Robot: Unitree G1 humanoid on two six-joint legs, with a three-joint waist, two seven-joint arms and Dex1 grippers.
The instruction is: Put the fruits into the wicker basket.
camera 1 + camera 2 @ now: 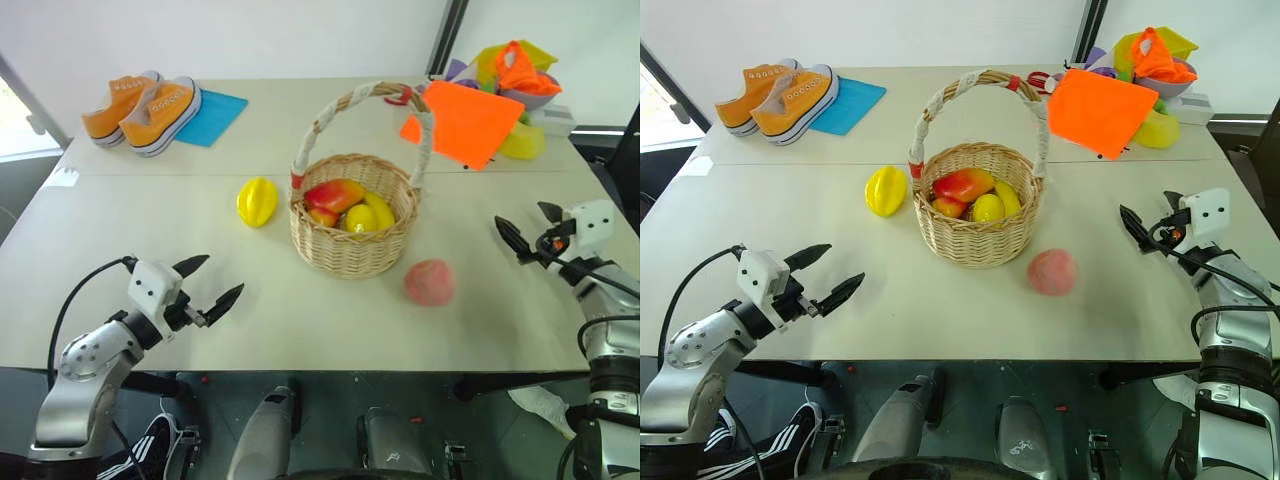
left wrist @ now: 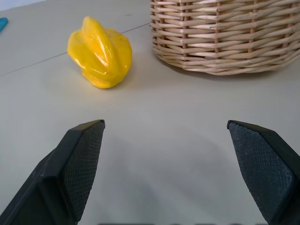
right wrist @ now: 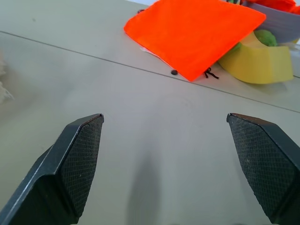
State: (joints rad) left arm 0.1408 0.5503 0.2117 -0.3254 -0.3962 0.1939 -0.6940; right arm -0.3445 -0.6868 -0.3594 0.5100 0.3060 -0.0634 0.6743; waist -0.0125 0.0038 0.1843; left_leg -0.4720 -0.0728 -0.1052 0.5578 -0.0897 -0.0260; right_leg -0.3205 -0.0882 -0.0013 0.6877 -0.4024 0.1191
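A tan wicker basket [image 1: 349, 240] with a tall white-wrapped handle stands mid-table, holding a red-yellow mango and lemons. The yellow ridged star fruit [image 1: 257, 201] lies on the table just left of it. On the basket's front right rests the pink peach [image 1: 429, 281]. My left gripper [image 1: 207, 283] hovers open near the front left of the table, pointing toward the star fruit [image 2: 100, 52] and basket [image 2: 225, 35]. At the table's right side my right gripper [image 1: 525, 228] is open with nothing between its fingers.
Orange sneakers [image 1: 142, 108] and a blue cloth [image 1: 212, 115] lie at the back left. An orange sheet [image 1: 465, 122], a yellow tape dispenser [image 3: 255, 63] and a pile of colourful items [image 1: 515, 68] sit at the back right. The table's front edge [image 1: 300, 368] is close below both arms.
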